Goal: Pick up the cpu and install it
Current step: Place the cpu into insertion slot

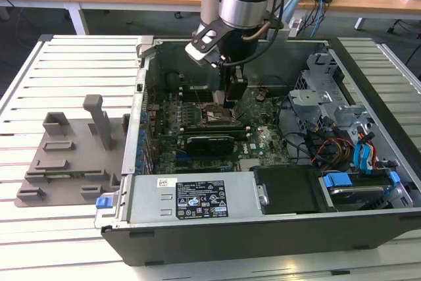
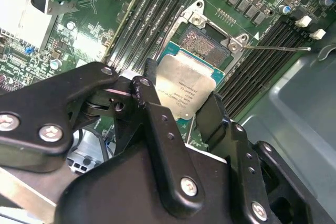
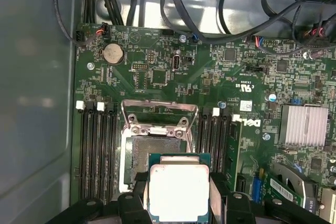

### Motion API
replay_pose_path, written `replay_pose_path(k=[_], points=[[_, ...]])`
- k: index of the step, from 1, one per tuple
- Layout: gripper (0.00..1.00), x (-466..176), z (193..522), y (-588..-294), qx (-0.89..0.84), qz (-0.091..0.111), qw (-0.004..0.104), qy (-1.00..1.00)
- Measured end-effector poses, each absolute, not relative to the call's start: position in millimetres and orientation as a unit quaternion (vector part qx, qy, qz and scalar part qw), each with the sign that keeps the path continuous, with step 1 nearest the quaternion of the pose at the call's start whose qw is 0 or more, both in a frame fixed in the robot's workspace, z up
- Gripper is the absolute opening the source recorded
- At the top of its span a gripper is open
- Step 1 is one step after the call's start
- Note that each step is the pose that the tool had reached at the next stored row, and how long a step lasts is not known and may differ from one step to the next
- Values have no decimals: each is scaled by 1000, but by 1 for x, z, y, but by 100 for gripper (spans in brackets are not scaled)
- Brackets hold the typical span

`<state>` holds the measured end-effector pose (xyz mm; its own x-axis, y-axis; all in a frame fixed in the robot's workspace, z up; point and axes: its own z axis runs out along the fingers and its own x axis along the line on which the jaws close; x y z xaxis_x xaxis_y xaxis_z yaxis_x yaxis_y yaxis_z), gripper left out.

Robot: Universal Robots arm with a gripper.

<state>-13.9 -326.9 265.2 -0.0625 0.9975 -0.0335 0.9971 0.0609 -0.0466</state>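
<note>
The gripper (image 1: 231,99) is reaching straight down into the open case (image 1: 368,182) in the exterior view, its tip hanging just over the socket (image 1: 212,118) in the middle of the board (image 1: 256,143). A grey tray (image 1: 66,159) is lying on the slatted table (image 1: 26,97) at the exterior view's left, well apart from the gripper. In the second wrist view the gripper (image 2: 180,94) is pinching the cpu (image 2: 188,85) between its two black fingers (image 2: 157,124), one on each opposite edge, with the silver top facing the camera. The chip is sitting partly over one edge of the socket (image 2: 207,43) and leaving the contact field bare beyond it; whether it is touching the socket I cannot tell. In the first wrist view the cpu (image 3: 178,190) is again showing clamped between the fingers (image 3: 137,195), its green rim overlapping the edge of the socket (image 3: 137,156) that lies closest to the gripper. The metal frame (image 3: 157,116) is standing open at the socket's far end, and memory slots (image 3: 97,145) are running along both sides.
</note>
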Motion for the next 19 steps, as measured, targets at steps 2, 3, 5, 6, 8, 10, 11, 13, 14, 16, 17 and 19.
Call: replay_pose_path(k=[2, 3, 5, 6, 8, 10, 11, 13, 14, 16, 17, 19], points=[[55, -14, 264, -327, -685, 28, 4, -728], [55, -14, 263, -327, -685, 28, 4, -728], [55, -14, 262, -326, -685, 28, 4, -728], [55, -14, 261, -326, -685, 28, 4, -728], [55, -14, 260, -326, -685, 28, 4, -728], [55, -14, 258, -325, -685, 28, 4, -728], [55, -14, 258, -325, -685, 28, 4, -728], [55, -14, 256, -325, -685, 28, 4, -728], [55, -14, 256, -324, -685, 28, 4, -728], [55, -14, 254, -324, -685, 28, 4, -728], [55, -14, 254, -324, -685, 28, 4, -728], [55, -14, 252, -323, -685, 28, 4, -728]])
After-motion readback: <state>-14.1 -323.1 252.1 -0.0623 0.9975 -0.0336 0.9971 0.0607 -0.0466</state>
